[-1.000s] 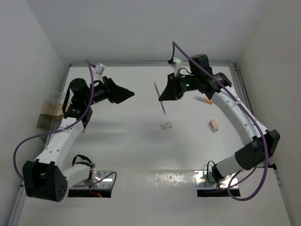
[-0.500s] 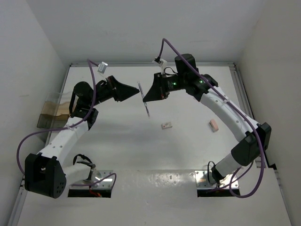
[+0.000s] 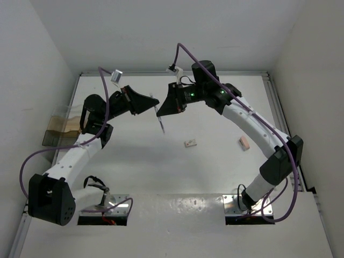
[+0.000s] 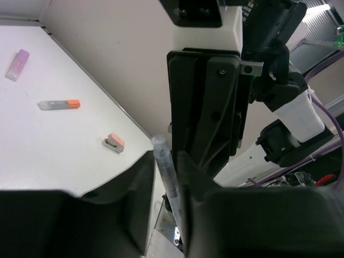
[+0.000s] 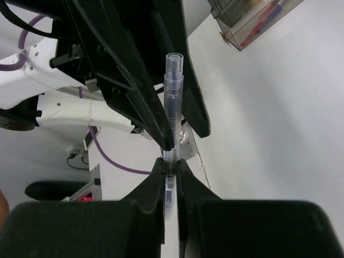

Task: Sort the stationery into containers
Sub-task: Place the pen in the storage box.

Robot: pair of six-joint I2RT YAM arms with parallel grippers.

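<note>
A pale grey-purple pen [image 3: 159, 119] hangs in the air over the back middle of the table, between both grippers. My right gripper [image 3: 163, 111] is shut on the pen [image 5: 173, 97], its fingers [image 5: 156, 177] pinching the barrel low down. My left gripper [image 3: 153, 105] faces it from the left. Its narrowed jaws flank the pen [image 4: 164, 172], which crosses the gap at a slant with a slit of room beside it. The containers [image 3: 56, 130] stand at the table's left edge, with red and blue pens showing inside them [image 5: 252, 19].
A whitish eraser [image 3: 190, 143] lies mid-table and a small pink and grey object to its right. The left wrist view also shows a pinkish-lilac marker [image 4: 17, 64] and a short grey piece with an orange end [image 4: 59, 104] on the table.
My right arm has carried the pen leftward to the left gripper. The left gripper reached right and narrowed its jaws around the pen's upper part.
</note>
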